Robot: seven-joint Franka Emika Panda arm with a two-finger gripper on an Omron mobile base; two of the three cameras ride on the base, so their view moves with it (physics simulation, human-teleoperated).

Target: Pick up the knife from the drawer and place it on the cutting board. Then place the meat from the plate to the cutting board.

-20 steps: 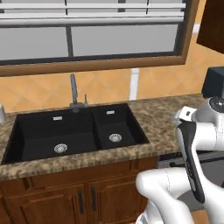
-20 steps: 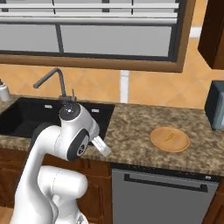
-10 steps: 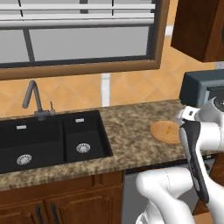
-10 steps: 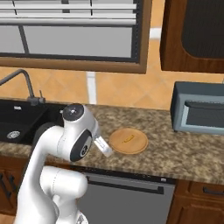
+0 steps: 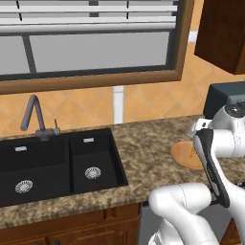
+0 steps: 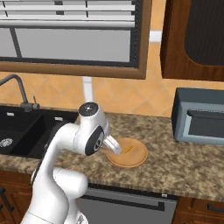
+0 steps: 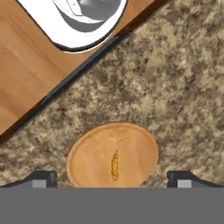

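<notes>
Plate (image 7: pixel 112 155) directly ahead of gripper (image 7: pixel 112 179) in hand view, centred between the two dark fingertips (image 7: pixel 41 178), which stand spread wide with nothing between them. Meat (image 7: pixel 114 165) a thin orange-yellow strip lying on plate near its middle, closer to the gripper side, not touched. Plate flat on speckled granite counter (image 7: pixel 183 96). Beyond plate in hand view: dark counter edge, then wooden floor (image 7: pixel 26 70).

Right base view: white arm (image 6: pixel 70 148) bent over counter front, hand end just above near-left rim of plate (image 6: pixel 131 153); meat (image 6: pixel 127 149) visible as small strip on it. Grey microwave (image 6: pixel 199 116) on counter to right of plate, well apart. Black double sink (image 6: pixel 26 131) to left of arm with dark faucet (image 6: pixel 19 92) behind. Dishwasher front (image 6: pixel 127 205) below counter under plate.

Left base view: plate (image 5: pixel 184 154) partly hidden behind arm (image 5: pixel 210 158), sink (image 5: pixel 52 165) and faucet (image 5: pixel 33 117) to left. Window (image 5: pixel 91 43) with wood frame on far wall, dark wood cabinet (image 5: pixel 222 33) at upper right. White outlet strip (image 5: pixel 118 104) on tiled wall under window.

No readable writing or brand marks anywhere.
</notes>
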